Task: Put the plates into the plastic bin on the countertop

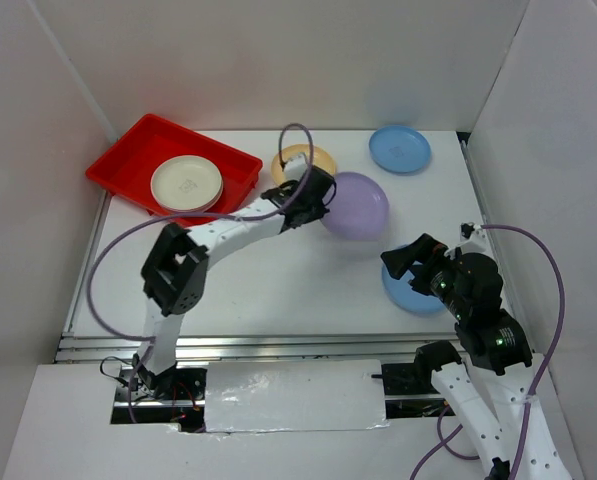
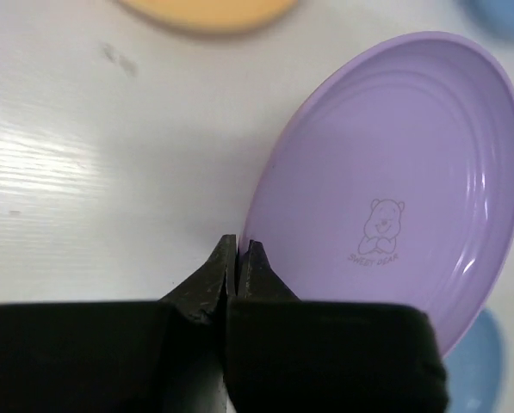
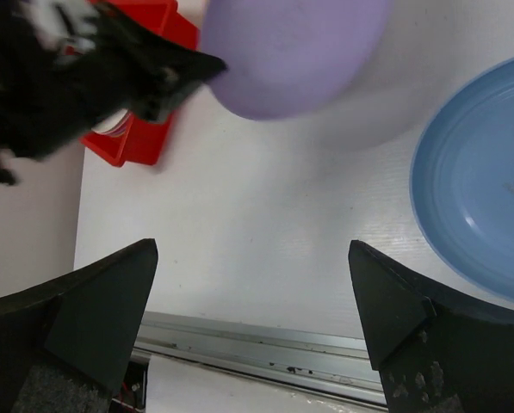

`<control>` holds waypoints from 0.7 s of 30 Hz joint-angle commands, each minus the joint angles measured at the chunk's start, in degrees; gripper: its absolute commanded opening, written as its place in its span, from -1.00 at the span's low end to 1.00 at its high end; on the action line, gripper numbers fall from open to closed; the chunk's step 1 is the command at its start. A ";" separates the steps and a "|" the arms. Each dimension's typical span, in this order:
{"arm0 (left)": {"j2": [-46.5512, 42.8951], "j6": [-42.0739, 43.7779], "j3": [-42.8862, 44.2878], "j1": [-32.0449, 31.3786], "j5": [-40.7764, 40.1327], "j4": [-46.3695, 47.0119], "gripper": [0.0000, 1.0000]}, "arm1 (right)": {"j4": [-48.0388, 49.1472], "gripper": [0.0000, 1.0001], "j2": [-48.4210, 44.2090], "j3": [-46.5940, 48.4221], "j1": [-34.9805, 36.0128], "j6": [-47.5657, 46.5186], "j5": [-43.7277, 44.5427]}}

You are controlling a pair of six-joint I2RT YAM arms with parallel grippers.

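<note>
My left gripper (image 1: 323, 200) is shut on the rim of a purple plate (image 1: 356, 206) and holds it tilted above the countertop (image 1: 278, 280); in the left wrist view the jaws (image 2: 239, 249) pinch the plate's edge (image 2: 394, 172). A cream plate (image 1: 186, 183) lies in the red plastic bin (image 1: 128, 160). An orange-yellow plate (image 1: 300, 158) lies behind the left gripper. One blue plate (image 1: 399, 148) lies at the back right. Another blue plate (image 1: 410, 295) lies partly under my right gripper (image 1: 408, 262), which is open and empty; it also shows in the right wrist view (image 3: 476, 189).
White walls enclose the countertop on the left, back and right. A metal rail (image 1: 278, 347) runs along the front edge. The purple cable (image 1: 118, 260) of the left arm loops over the left side of the countertop.
</note>
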 commanded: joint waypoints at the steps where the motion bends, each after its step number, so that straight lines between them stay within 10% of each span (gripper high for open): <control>1: -12.37 -3.19 0.40 4.55 -7.51 -1.61 -1.00 | 1.99 1.00 0.14 -0.37 -0.07 -0.55 -1.76; 12: -22.77 -4.09 -9.19 41.62 4.95 -16.81 -1.00 | 6.12 1.00 2.25 -2.83 0.28 -0.11 -6.86; 21: -18.37 1.72 -7.52 49.21 6.10 -14.11 -1.00 | 5.68 1.00 3.39 -1.52 0.45 -1.60 -7.39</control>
